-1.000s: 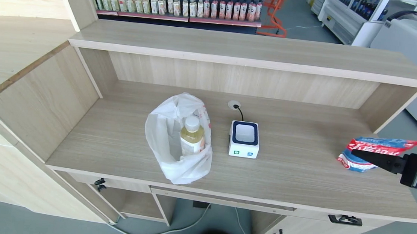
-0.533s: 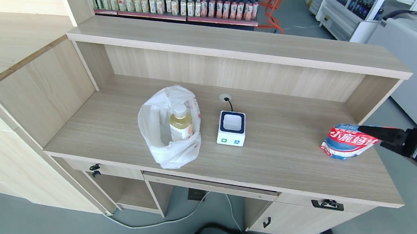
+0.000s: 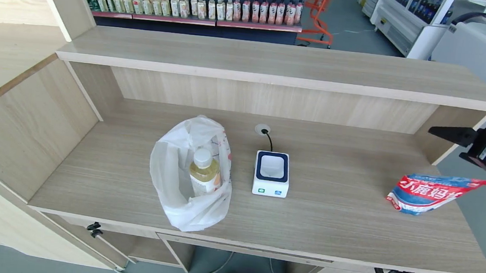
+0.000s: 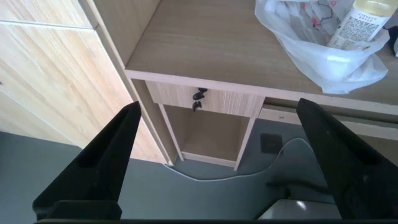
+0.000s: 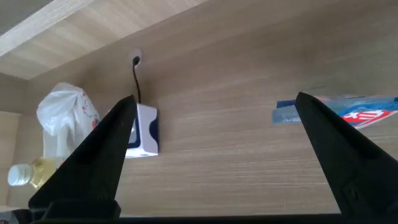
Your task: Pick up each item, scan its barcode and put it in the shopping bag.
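Note:
A red, white and blue snack pouch (image 3: 433, 198) lies at the right end of the wooden counter (image 3: 328, 214). My right gripper (image 3: 437, 131) hangs open above and behind the pouch, near the counter's right side wall, holding nothing. From the right wrist, the pouch (image 5: 354, 112) lies beyond the open right gripper (image 5: 214, 99). The white scanner (image 3: 271, 173) sits mid-counter on a black cable. Left of it stands the white shopping bag (image 3: 187, 171) with a tea bottle (image 3: 202, 172) upright inside. My left gripper (image 4: 219, 106) is open and empty, out beyond the counter's front left corner, with the bag (image 4: 317, 43) farther off.
A raised back wall and upper shelf (image 3: 275, 64) enclose the counter, with side walls at both ends. A cable hole (image 3: 262, 129) sits behind the scanner. Drawers with keys (image 4: 199, 96) run under the front edge. Bare counter lies between scanner and pouch.
The head camera has shifted. My right gripper has risen from level with the pouch to above and behind it. The pouch stays on the counter.

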Tool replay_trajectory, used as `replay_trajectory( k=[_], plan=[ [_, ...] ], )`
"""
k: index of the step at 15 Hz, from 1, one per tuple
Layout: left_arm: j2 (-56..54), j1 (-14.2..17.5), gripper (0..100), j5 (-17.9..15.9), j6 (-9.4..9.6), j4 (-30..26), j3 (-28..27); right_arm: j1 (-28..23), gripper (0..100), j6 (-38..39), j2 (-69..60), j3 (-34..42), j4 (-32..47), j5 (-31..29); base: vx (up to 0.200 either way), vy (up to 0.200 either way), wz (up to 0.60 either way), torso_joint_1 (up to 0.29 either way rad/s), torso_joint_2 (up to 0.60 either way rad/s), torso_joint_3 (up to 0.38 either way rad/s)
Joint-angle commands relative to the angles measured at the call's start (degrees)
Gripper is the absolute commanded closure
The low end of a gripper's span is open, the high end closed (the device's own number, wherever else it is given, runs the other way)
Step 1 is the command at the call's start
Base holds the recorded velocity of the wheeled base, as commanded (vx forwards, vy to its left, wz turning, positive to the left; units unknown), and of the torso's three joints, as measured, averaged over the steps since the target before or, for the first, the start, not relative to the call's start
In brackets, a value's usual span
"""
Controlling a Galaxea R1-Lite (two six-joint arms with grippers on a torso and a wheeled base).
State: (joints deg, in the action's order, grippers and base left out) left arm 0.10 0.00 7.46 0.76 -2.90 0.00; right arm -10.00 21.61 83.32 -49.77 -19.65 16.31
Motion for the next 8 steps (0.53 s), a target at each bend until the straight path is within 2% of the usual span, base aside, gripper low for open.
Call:
replay_trajectory(
  k=[1,3,4,7,8],
  plan=[
    [-0.01,0.0,0,0.01,-0.05,0.0,0.0,-0.2,0,2.2,-0.71,-1.03,4.53,-2.6,0.0,0.0,0.0,0.0,0.0,0.0],
    [-0.01,0.0,0,0.01,-0.05,0.0,0.0,-1.34,0,6.07,-2.29,-4.19,15.52,-7.79,0.0,0.0,0.0,0.0,0.0,0.0],
    [-0.01,0.0,0,0.01,-0.05,0.0,0.0,-1.61,0,8.53,-1.94,-5.16,17.54,-9.98,0.0,0.0,0.0,0.0,0.0,0.0],
    [-0.01,0.0,0,0.01,0.04,0.0,0.0,-4.68,0,8.8,1.67,-5.42,17.63,-14.9,0.0,0.0,0.0,0.0,0.0,0.0],
    [-0.01,0.0,0,0.01,0.04,0.0,0.0,-8.11,0,8.71,4.92,-6.56,17.54,-17.28,0.0,0.0,0.0,0.0,0.0,0.0]
  ],
)
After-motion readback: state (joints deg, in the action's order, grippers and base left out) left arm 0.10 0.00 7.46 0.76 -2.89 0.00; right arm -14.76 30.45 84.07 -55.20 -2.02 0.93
